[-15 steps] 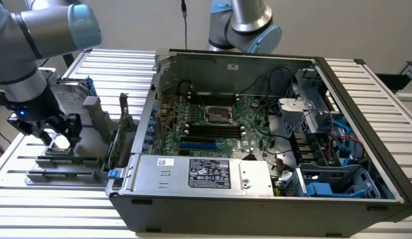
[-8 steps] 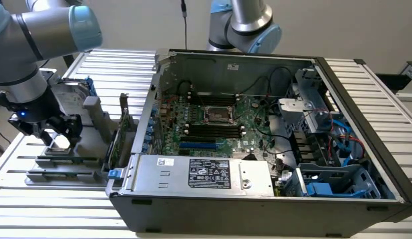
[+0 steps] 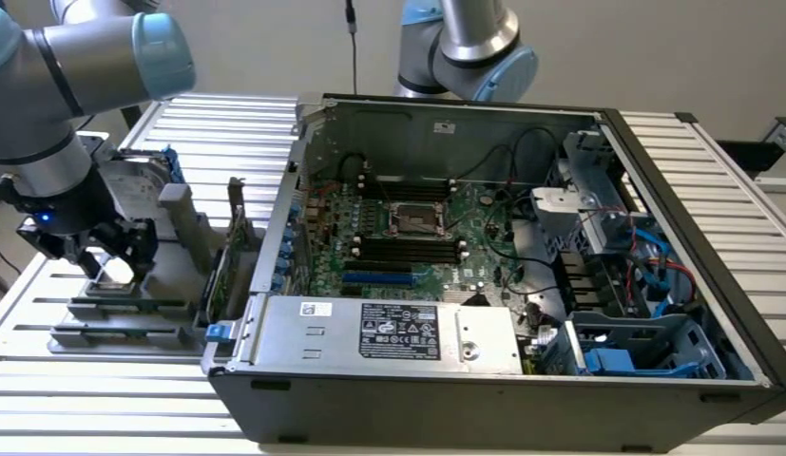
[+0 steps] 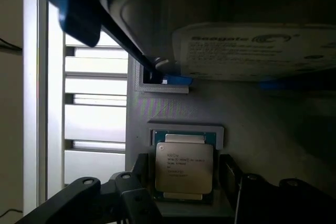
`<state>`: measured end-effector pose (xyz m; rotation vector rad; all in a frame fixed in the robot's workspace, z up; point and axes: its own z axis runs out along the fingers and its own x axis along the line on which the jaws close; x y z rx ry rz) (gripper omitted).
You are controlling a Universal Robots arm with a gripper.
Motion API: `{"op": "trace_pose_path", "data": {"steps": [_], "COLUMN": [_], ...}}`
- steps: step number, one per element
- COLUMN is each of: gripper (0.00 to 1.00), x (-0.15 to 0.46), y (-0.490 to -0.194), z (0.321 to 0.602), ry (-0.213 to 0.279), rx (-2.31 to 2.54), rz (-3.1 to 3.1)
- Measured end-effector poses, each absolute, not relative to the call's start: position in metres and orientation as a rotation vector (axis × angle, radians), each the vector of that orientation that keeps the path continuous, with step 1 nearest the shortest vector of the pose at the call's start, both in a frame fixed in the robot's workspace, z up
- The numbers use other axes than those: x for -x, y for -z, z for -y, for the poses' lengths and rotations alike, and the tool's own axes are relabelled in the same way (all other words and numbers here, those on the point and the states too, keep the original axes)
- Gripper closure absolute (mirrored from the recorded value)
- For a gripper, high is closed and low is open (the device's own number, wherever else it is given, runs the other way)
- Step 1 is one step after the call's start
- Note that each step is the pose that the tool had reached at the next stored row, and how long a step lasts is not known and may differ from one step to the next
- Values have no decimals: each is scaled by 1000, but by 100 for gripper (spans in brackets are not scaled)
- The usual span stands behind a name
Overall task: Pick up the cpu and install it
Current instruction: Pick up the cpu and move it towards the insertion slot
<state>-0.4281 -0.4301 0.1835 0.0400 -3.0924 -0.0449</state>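
You had the gripper low over the grey holder at the exterior view's left. Its fingers were spread, one on each side of the cpu, which lay flat in its seat between them, seemingly untouched. I judged it light, stiff, slick-topped and fragile underneath, best pinched squarely by two opposite edges. Well beyond the fingers, toward the exterior view's right, stood the open computer case.

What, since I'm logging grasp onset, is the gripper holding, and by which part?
Nothing is held. The gripper stands open, its fingers on either side of the cpu and clear of its edges.
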Motion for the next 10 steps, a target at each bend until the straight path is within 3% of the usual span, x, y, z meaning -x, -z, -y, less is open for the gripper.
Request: {"op": "trace_pose_path", "data": {"steps": [3,4,10], "gripper": [37,44,45], "x": [428,428,428], "y": [-183,-183,-183], "z": [430,430,430], "ry": [45,45,45], "rx": [-40,-40,-40], "rz": [3092,3093,3093]}}
